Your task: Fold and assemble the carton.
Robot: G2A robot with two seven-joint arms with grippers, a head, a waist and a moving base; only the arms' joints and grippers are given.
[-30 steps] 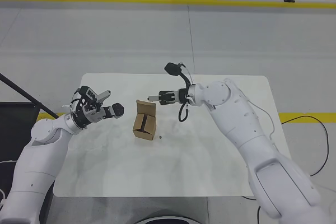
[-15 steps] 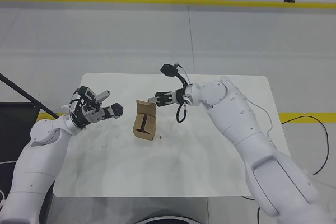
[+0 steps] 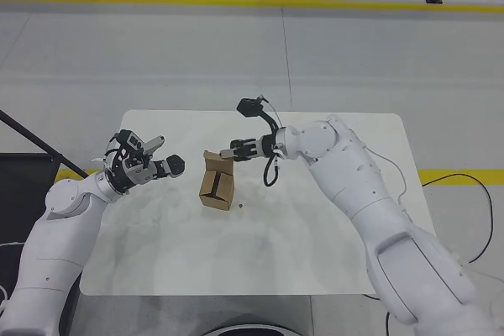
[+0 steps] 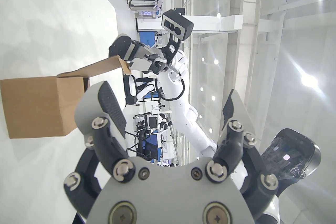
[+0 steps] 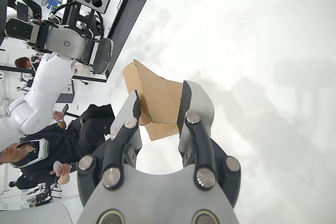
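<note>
Right tool (image 3: 228, 152) (image 5: 160, 93): fingers apart, straddling the free end of the raised top flap (image 3: 218, 160) (image 4: 102, 67). One pad (image 5: 136, 104) touches the flap; the other stands off it.

The flap belongs to a small brown cardboard carton (image 3: 217, 186) (image 4: 34, 107), which stands on the white bench (image 3: 319, 244) left of middle, top open, flap tilted up toward the right arm.

Left tool (image 3: 168, 154) (image 4: 168, 92): fingers wide apart, nothing between them. It hovers above the bench on the carton's far side from the right tool, near the carton but not touching it.
</note>
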